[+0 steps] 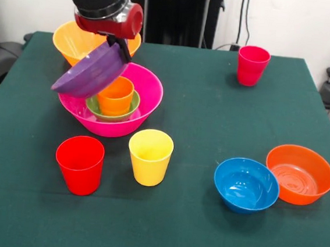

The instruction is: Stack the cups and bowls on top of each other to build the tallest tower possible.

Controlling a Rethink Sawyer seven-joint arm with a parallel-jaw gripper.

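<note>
My gripper [120, 50] is shut on the rim of the wide purple bowl [91, 72], which hangs tilted over the far left side of the big hot-pink bowl [140, 112]. Inside the pink bowl, the tower's base, sits the small green bowl [132, 106], and an orange cup [116, 95] stands upright in it. The big orange-yellow bowl [69, 41] lies behind, partly hidden by the arm. In front of the pink bowl stand a red cup [80, 165] and a yellow cup [150, 157].
A crimson-pink cup [252, 65] stands alone at the far right. At the near right a blue bowl [245, 185] and an orange bowl [300, 174] sit touching. The dark green table [201, 115] ends close behind the far cup.
</note>
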